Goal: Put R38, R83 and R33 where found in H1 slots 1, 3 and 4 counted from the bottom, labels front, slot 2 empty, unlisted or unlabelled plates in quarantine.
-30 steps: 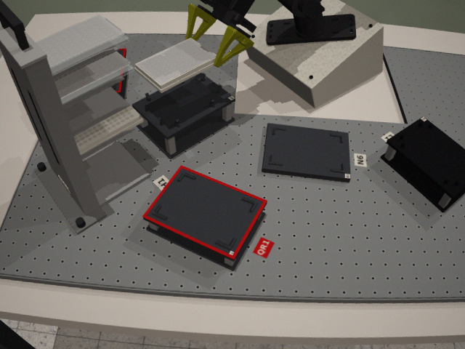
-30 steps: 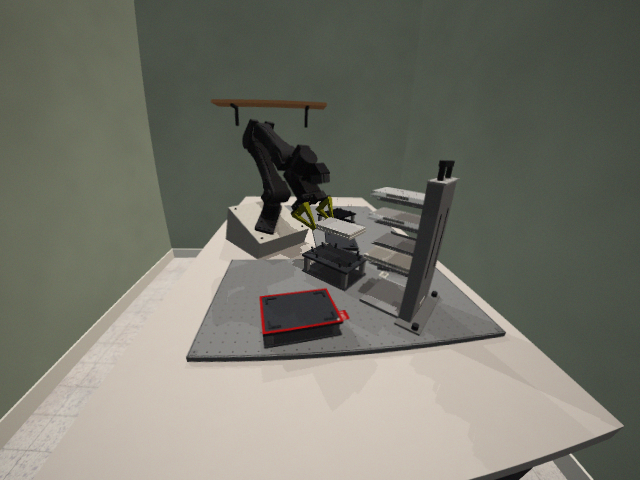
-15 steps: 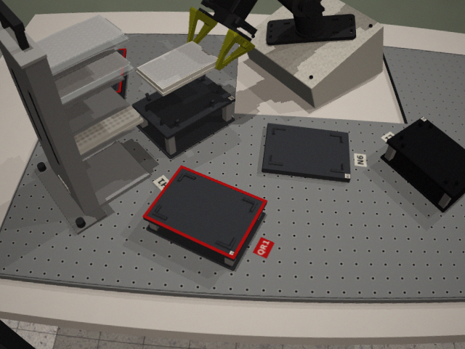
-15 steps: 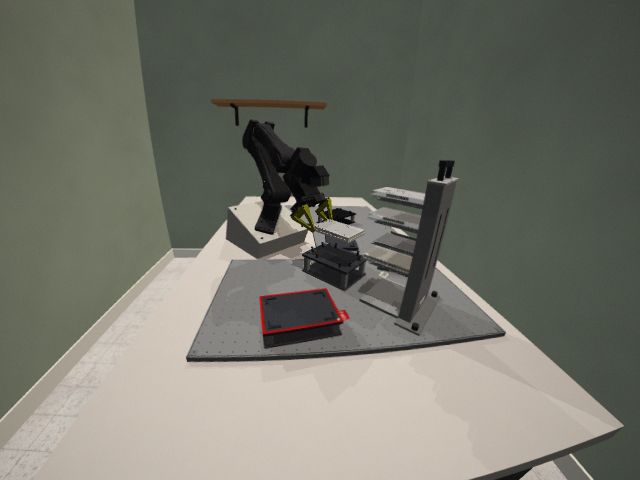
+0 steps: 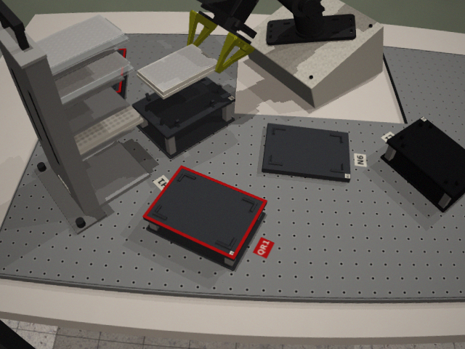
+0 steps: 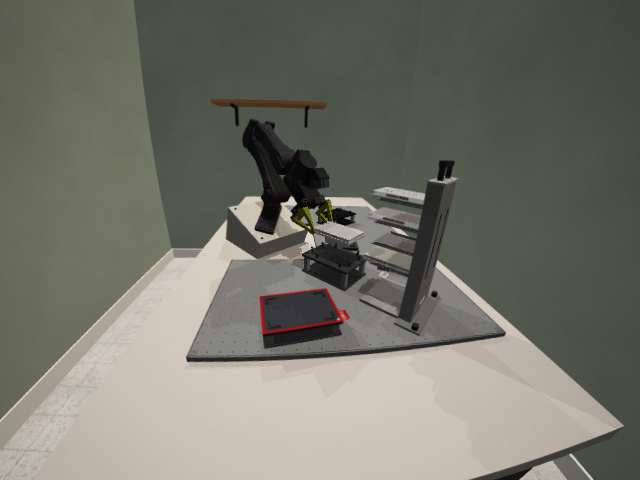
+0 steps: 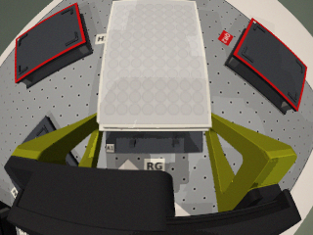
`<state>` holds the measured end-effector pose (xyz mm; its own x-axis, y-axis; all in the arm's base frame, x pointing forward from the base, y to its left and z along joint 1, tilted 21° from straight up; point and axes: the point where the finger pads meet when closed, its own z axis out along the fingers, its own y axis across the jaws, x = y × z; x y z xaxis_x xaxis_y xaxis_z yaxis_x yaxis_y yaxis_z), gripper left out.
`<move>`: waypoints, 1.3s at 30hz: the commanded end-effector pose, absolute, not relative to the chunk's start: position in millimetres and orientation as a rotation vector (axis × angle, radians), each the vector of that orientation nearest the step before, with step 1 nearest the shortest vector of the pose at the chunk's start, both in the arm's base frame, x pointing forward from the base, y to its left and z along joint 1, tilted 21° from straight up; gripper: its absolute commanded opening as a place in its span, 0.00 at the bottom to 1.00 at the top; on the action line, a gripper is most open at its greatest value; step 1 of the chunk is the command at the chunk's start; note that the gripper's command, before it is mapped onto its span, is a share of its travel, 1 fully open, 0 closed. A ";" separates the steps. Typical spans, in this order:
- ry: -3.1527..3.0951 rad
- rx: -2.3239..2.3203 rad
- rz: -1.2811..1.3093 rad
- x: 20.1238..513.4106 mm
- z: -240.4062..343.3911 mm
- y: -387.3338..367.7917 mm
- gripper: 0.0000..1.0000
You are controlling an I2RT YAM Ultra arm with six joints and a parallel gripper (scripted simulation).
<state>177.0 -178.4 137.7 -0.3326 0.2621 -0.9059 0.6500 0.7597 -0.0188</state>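
claw: your gripper (image 5: 218,50) has its yellow fingers spread wide but clamped across the plate's (image 5: 175,70) short end

where: plate floats upper centre, right above the black RG nest (image 5: 186,113)

axis: long side runs straight out from the claw, toward the hotel H1 (image 5: 41,97)

look: flat frosted-white slab, dimpled well grid

Beige table (image 6: 361,413) w/ grey pegboard (image 5: 300,255), arm pedestal (image 5: 338,71).
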 end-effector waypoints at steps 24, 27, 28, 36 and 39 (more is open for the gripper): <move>1.915 0.689 -0.463 182.7 123.7 -181.1 0.85; 1.910 0.690 -0.467 182.9 124.3 -182.3 0.85; 1.901 0.684 -0.471 183.9 129.3 -183.2 0.85; 1.901 0.688 -0.472 184.0 126.0 -184.3 0.85; 1.914 0.693 -0.465 183.5 117.6 -183.1 0.85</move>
<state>181.3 -182.2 124.3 -0.3291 0.2508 -0.9104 0.6479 0.7613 -0.0245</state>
